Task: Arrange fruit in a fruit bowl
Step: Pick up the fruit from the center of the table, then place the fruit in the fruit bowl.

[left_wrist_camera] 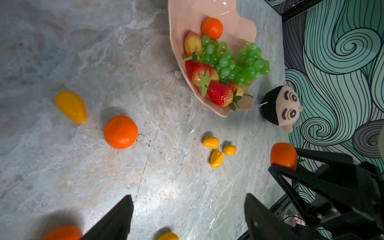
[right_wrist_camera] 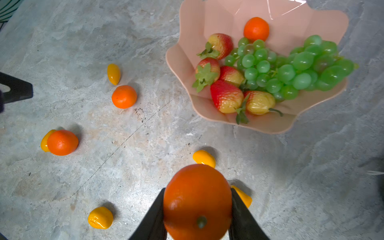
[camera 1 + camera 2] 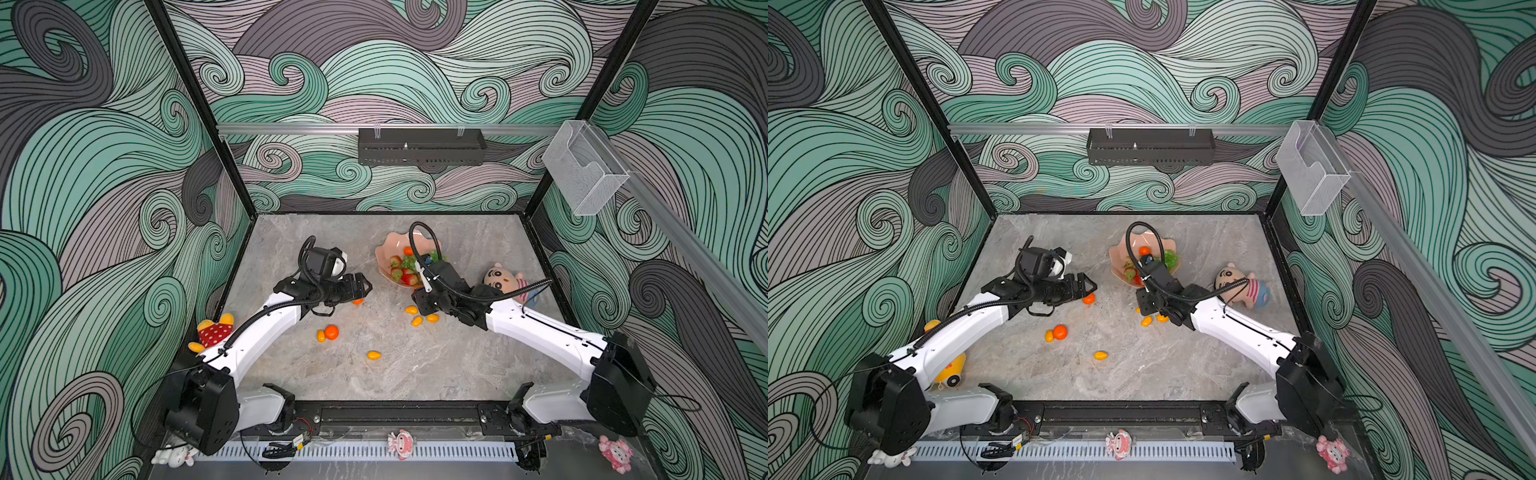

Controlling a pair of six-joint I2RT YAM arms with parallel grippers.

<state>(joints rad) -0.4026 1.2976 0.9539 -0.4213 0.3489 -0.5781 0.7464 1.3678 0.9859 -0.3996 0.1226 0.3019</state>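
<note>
pinches a tangerine [image 2: 196, 209] between the jaws of the right gripper [image 2: 197, 192], closed about halfway onto it, stem end toward the wrist camera, lifted clear of the table [image 2: 83, 176]. hovers just short of the bowl [image 2: 182, 62], above a cluster of three yellow ovals [image 2: 204, 159], with the scalloped near rim straight ahead. finds in that bowl one more tangerine [image 2: 256, 29] at the far side, several strawberries [image 2: 226, 96] heaped at the near side, and a grape bunch [image 2: 291, 68] drooping over the rim. shows the left gripper [image 1: 188, 199] wide open and empty, raised above the table, close by a loose tangerine [image 1: 120, 132] and a single oval [image 1: 71, 107]. finds nearer the robot another tangerine [image 3: 331, 331] touching an oval, and a lone oval [image 3: 374, 354] well apart from the rest. reads as the carry step: one fruit picked, not yet set down. calls next for a short reach forward and over the rim, toward the bare pink patch beside the tangerine inside, then a low release, since a round fruit on a glossy slope seems likely to roll. needs care not to clip the strawberries or nudge the bowl on the way in. leaves two tangerines and several ovals on the table for later trips.
</note>
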